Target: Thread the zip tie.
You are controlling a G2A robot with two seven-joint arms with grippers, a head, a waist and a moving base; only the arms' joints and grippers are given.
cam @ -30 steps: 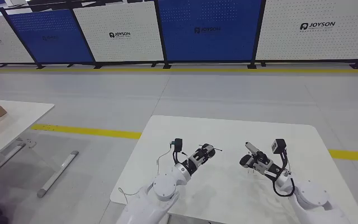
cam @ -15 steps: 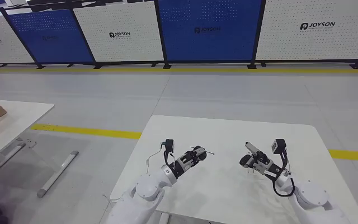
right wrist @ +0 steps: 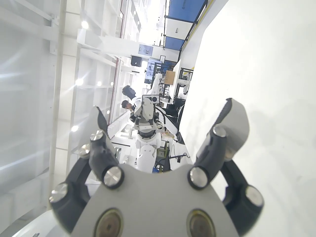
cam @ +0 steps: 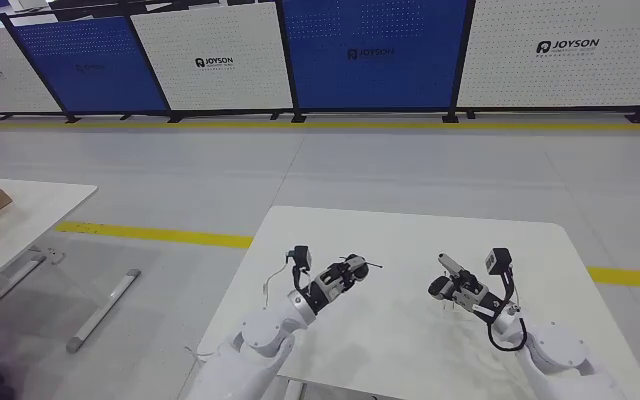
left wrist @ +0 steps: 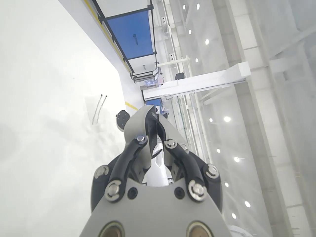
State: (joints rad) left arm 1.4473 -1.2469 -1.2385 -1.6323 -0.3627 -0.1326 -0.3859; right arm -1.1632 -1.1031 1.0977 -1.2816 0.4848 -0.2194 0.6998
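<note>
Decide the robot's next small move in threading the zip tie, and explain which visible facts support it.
Probably keep moving and turning the left claw while the right claw stays still. The left claw is shut on a thin dark zip tie whose end sticks out past its tip, while the right claw is open, holds nothing and sits apart over the table.

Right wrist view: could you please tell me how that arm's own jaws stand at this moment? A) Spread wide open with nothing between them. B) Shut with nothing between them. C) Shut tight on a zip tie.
A: in its own wrist view the right gripper has its jaws spread far apart, and only the room behind shows through the gap.
</note>
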